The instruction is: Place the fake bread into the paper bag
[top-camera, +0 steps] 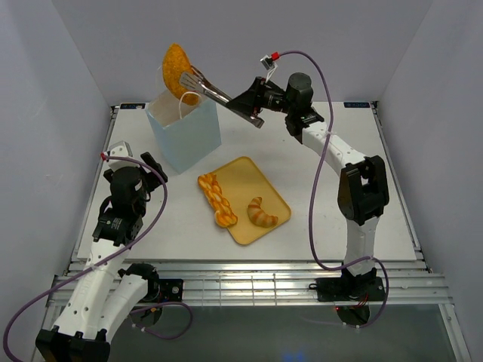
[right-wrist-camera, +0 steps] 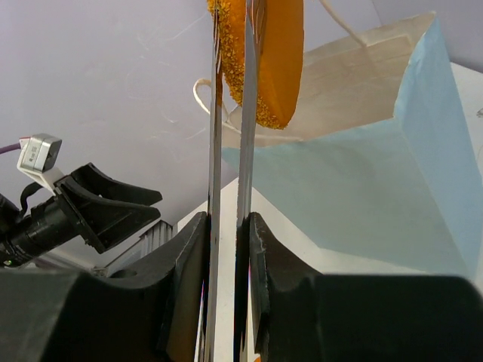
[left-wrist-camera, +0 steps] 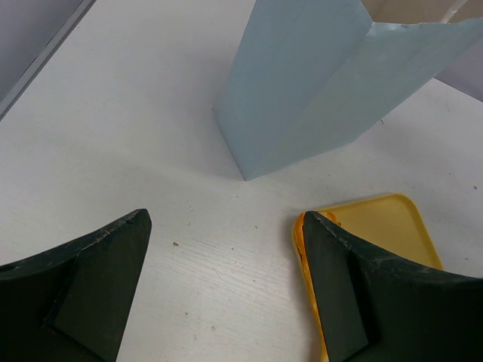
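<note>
My right gripper is shut on the handles of long metal tongs. The tong tips pinch a golden-orange crumbed piece of fake bread, held in the air just above the open mouth of the pale blue paper bag. An orange braid and a croissant lie on the yellow tray. My left gripper hangs open over bare table left of the tray, holding nothing.
The bag stands upright at the back left of the white table, its white cord handles up. The tray lies at the table's middle, just in front of the bag. Grey walls close in the sides and back.
</note>
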Motion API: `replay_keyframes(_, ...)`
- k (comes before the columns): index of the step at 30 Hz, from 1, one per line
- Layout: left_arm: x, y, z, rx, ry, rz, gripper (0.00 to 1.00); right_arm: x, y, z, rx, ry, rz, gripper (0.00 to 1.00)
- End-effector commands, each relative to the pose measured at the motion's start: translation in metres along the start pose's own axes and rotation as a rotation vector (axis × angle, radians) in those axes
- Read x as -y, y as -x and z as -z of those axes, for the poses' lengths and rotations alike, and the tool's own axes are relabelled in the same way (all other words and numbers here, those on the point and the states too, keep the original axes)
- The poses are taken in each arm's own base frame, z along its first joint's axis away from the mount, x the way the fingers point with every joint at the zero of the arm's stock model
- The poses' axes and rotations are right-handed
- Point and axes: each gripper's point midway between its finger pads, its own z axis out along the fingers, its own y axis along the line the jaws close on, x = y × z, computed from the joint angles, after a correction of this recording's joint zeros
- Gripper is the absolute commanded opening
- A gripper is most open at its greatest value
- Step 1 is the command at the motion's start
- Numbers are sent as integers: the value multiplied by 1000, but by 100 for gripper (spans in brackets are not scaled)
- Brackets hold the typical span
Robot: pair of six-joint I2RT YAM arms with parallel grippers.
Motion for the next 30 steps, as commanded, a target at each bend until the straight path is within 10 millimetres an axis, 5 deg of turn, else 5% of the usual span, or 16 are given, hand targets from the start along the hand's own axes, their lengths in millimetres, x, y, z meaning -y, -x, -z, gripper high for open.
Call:
replay_keyframes(1, 5, 3, 1, 10, -28, -2, 92, -35, 18, -10, 50, 113, 155, 8)
replay_keyframes(26, 13, 0, -1, -10, -66, -13, 92, 13, -15, -19, -5, 40, 138, 9)
replay_keyframes(30, 14, -2, -3, -17, -70, -14, 92, 17, -21, -19, -16, 33, 129, 16)
